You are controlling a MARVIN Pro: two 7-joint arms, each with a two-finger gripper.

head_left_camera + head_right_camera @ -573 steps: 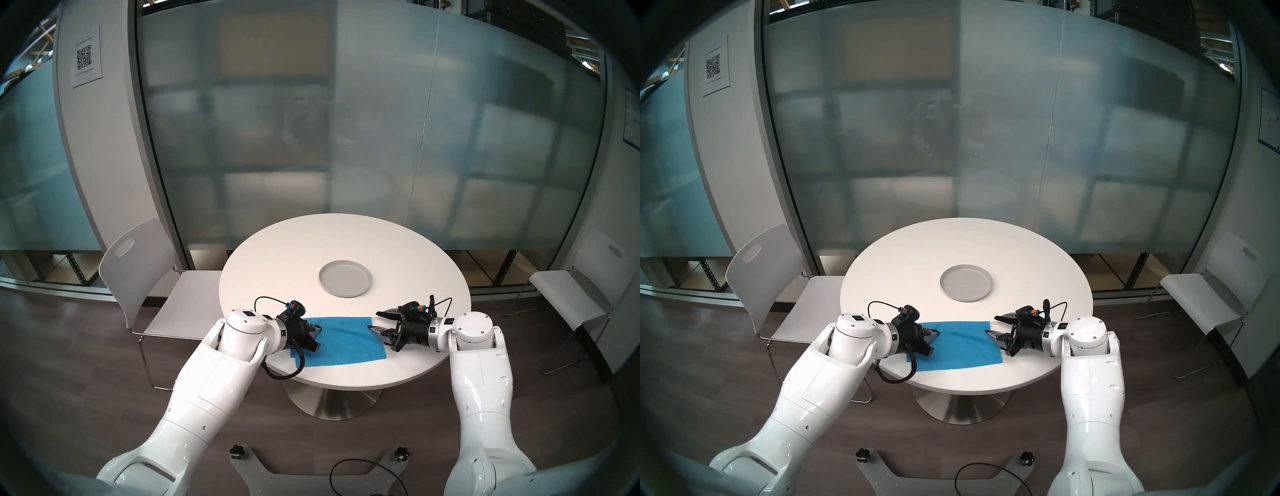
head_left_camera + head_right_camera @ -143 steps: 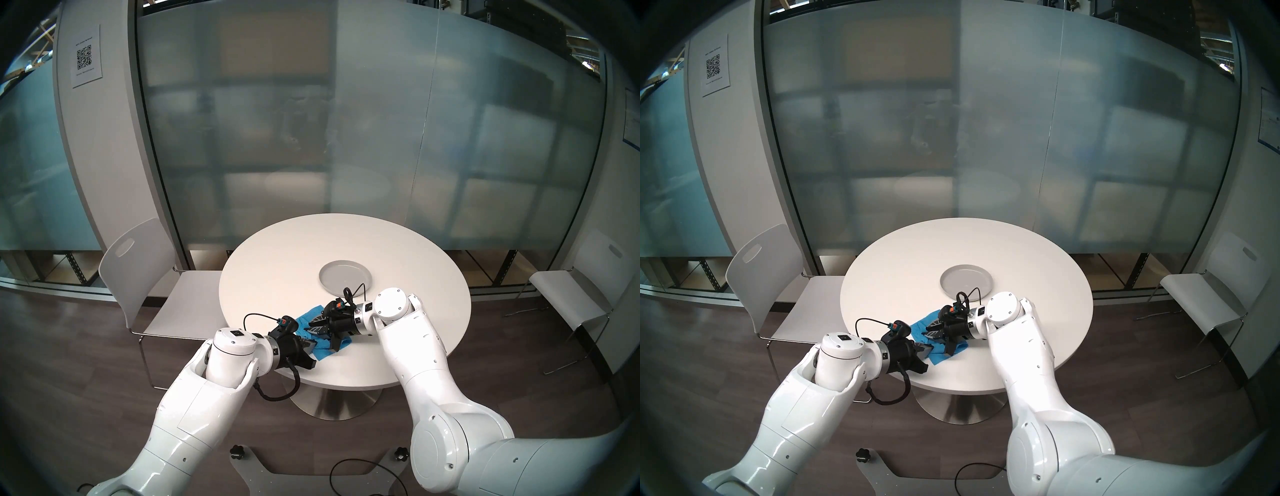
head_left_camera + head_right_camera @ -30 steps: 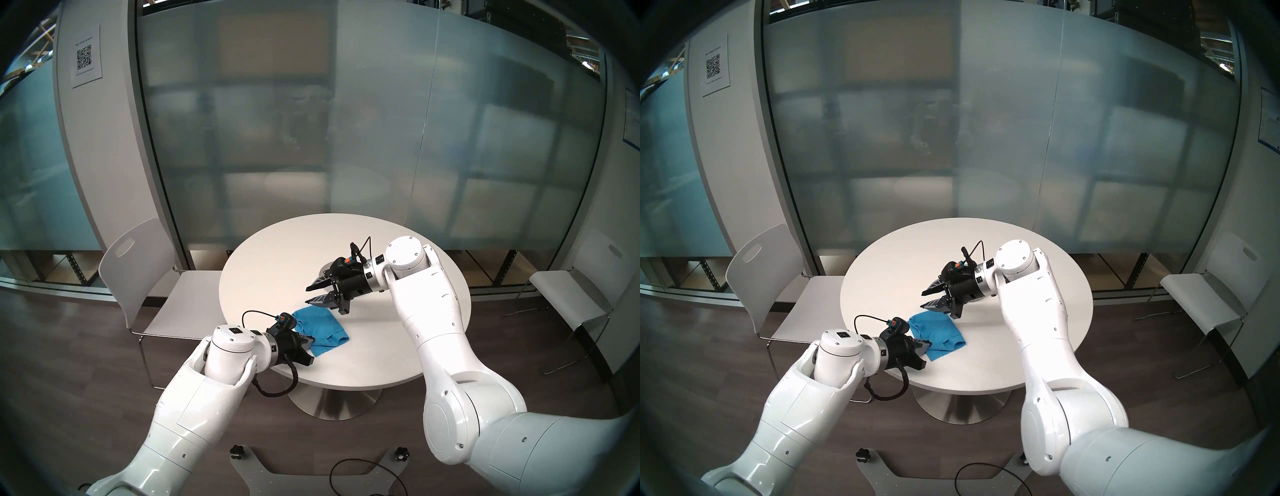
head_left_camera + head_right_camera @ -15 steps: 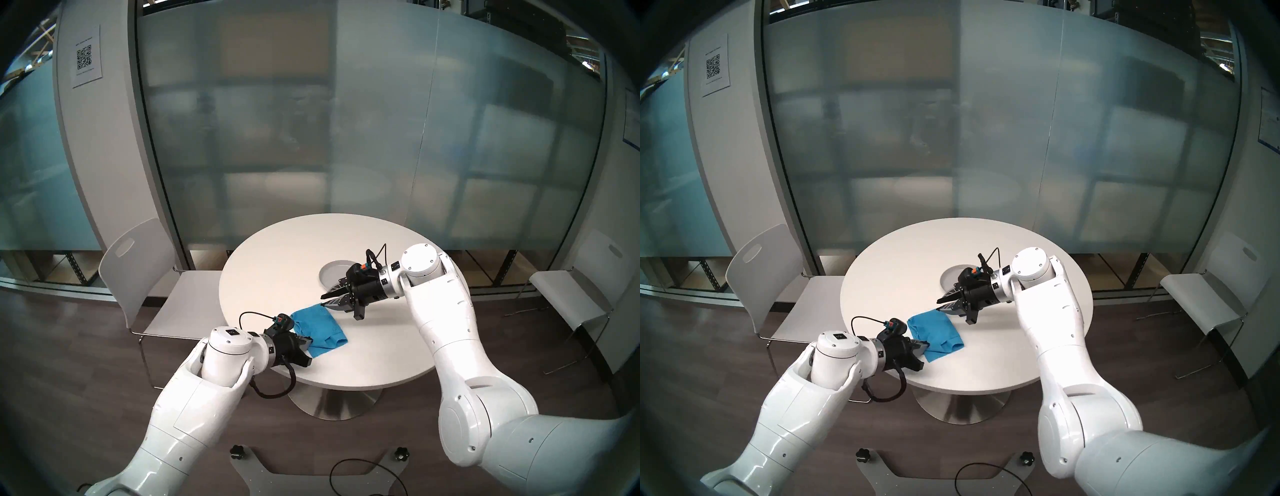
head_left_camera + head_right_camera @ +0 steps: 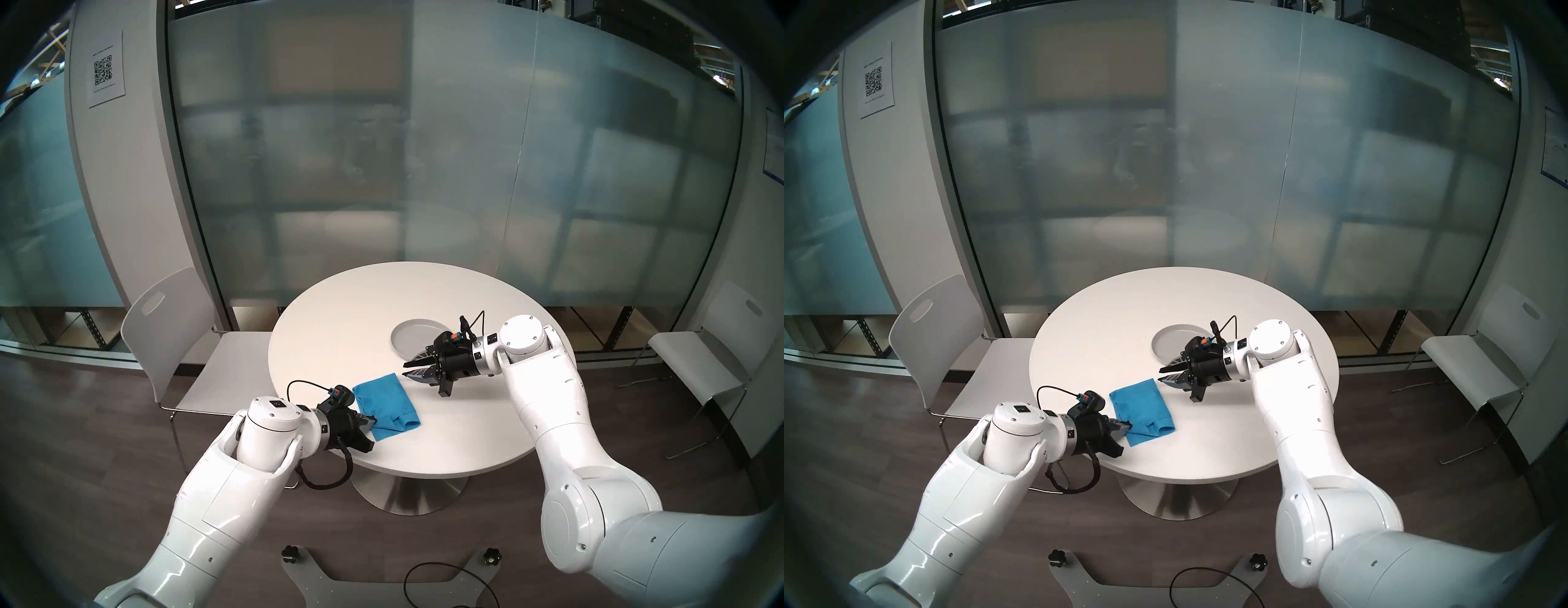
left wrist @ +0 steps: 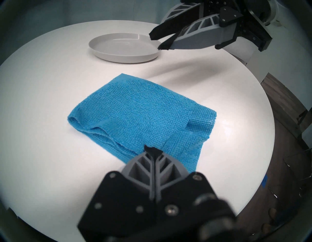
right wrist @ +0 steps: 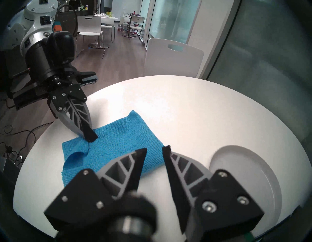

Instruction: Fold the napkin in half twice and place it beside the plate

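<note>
**Operator:** Left claw [image 6: 152, 151] status?

**Technician:** Fully closed, fingers pressed together, low centre in its wrist view. Its tips sit on the near corner of the napkin [image 6: 140, 115]; whether they pinch cloth or only press on it cannot be told. The head view shows this claw [image 5: 368, 421] at the lower left of the napkin [image 5: 386, 403].

**Operator:** Task progress?

**Technician:** Judged from the layers: the napkin lies folded into a small stack on the table [image 5: 466, 433], so both folds appear made, though untidily. One layer sticks out at the stack's right edge in the left wrist view. Placement beside the plate [image 5: 413, 337] is not done; the napkin lies near the table's front edge, apart from the plate.

**Operator:** Right claw?

**Technician:** Partly open and empty, a narrow gap between the fingers. The right claw [image 5: 408, 368] hangs at centre right, just past the napkin's far corner, between napkin and plate, overlapping the plate's near rim in that view.
</note>
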